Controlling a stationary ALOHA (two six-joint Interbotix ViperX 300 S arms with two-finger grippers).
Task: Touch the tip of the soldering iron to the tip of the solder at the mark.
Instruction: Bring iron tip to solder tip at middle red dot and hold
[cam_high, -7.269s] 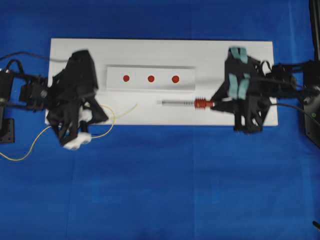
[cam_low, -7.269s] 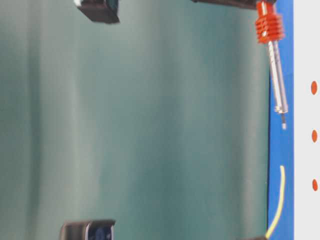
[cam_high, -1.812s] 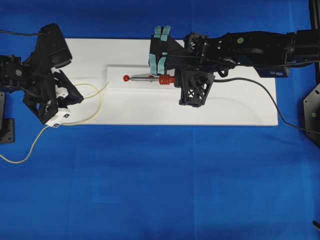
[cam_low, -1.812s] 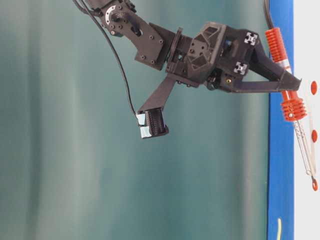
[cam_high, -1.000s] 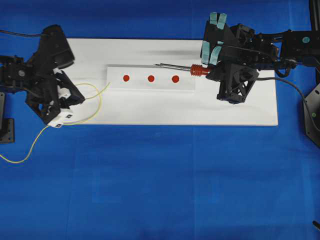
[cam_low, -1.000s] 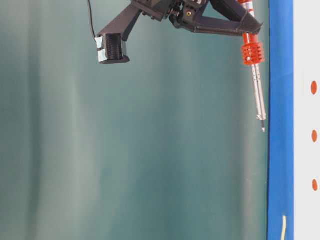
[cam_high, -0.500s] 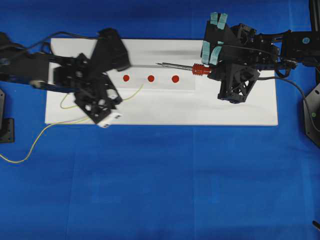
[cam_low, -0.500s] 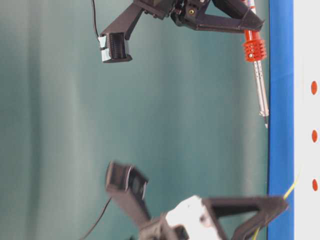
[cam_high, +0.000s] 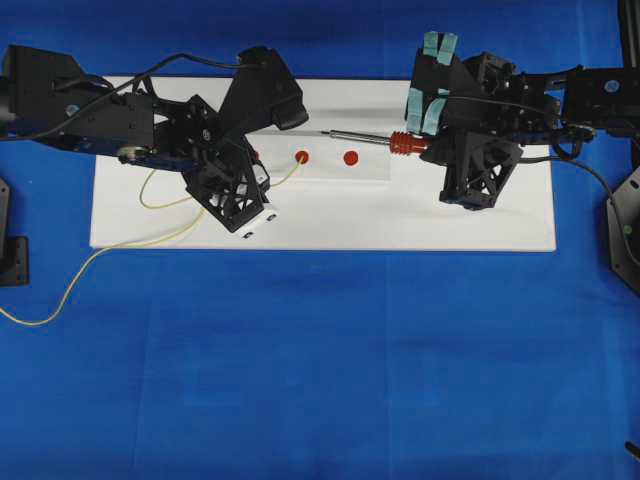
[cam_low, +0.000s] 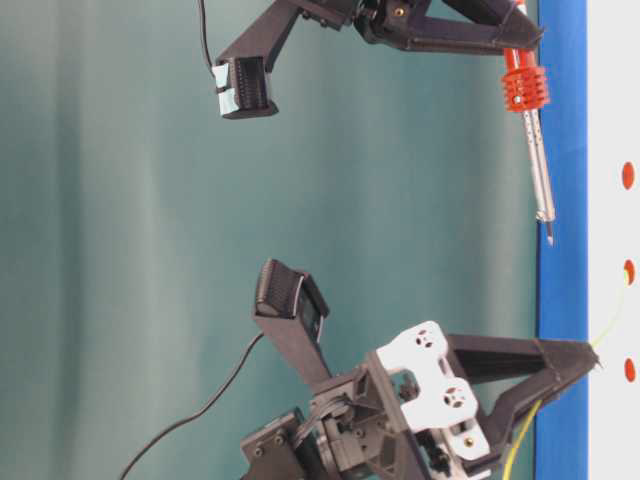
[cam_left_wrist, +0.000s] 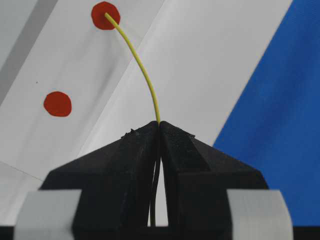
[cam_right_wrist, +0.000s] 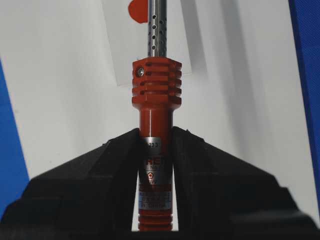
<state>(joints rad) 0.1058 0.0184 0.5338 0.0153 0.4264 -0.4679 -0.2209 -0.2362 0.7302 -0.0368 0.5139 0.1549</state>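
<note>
Whereas half a second ago the left gripper (cam_high: 262, 172) sat farther toward nine o'clock with the solder (cam_left_wrist: 141, 70) short of the marks, it now reaches over the white board (cam_high: 320, 225), clamped tight on the yellow wire, whose free end lies on the middle red dot (cam_high: 301, 157). Hardly changed, the right gripper (cam_right_wrist: 156, 145) stays pinched on the soldering iron (cam_high: 372, 140) at the board's two o'clock, shaft aimed toward nine o'clock, tip raised above the marks.

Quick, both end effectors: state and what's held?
Left end effector: shut on the solder.
Right end effector: shut on the soldering iron.
</note>
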